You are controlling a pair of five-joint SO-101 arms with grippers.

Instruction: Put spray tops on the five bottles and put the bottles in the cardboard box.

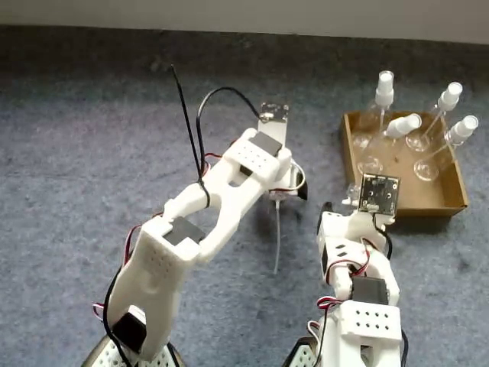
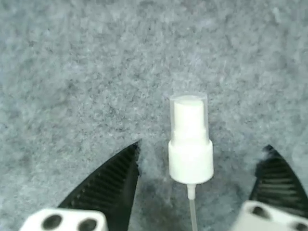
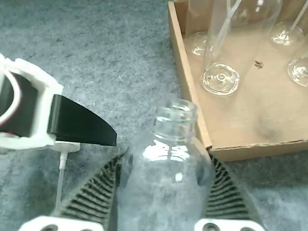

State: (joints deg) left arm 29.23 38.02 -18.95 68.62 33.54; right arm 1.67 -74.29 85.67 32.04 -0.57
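The left gripper (image 2: 202, 144), jaws apart, straddles a spray top (image 2: 189, 120) lying mid-surface, while the right gripper (image 3: 167, 160) clamps an uncapped bottle (image 3: 175, 115) just beside the cardboard box (image 3: 190, 96) near the surface's right edge.

Surface is a grey fuzzy carpet-covered tabletop (image 1: 92, 138). Directly on it: shallow brown cardboard box (image 1: 428, 205) sitting flat at far right; white plastic spray top with thin dip tube (image 2: 190, 144) lying flat, left of box, not touching.

Grey-blue carpet (image 1: 92, 138) covers the surface — a pale wall strip (image 1: 306, 15) behind.
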